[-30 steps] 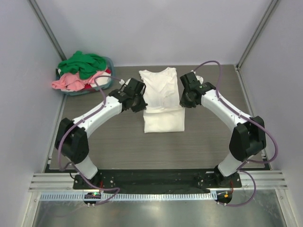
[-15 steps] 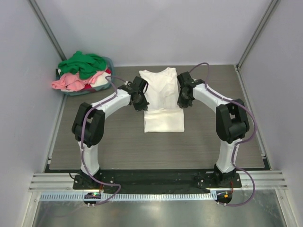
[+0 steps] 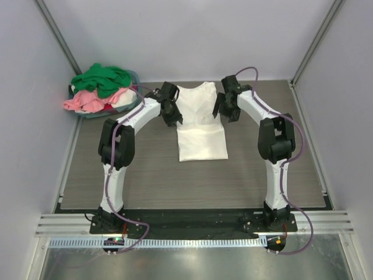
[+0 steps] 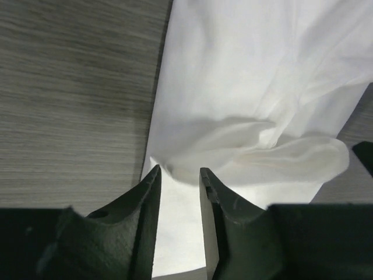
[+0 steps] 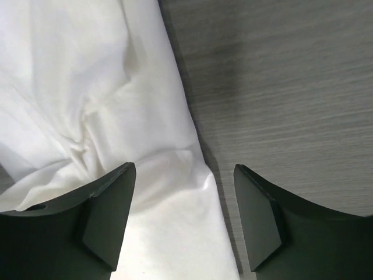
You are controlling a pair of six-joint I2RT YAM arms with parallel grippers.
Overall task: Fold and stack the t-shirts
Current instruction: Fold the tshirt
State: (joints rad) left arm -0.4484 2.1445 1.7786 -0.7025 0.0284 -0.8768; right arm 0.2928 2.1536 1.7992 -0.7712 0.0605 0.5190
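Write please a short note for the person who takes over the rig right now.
Left gripper: jaws nearly closed at a side fold of the white t-shirt; grip unclear.
Right gripper: open wide over the opposite edge.
The white t-shirt lies on the table, narrowed, its lower end folded up over the middle.
Green t-shirt and pink t-shirt are heaped unfolded in the basket.
Left: finish the white one, fold the others, stack.
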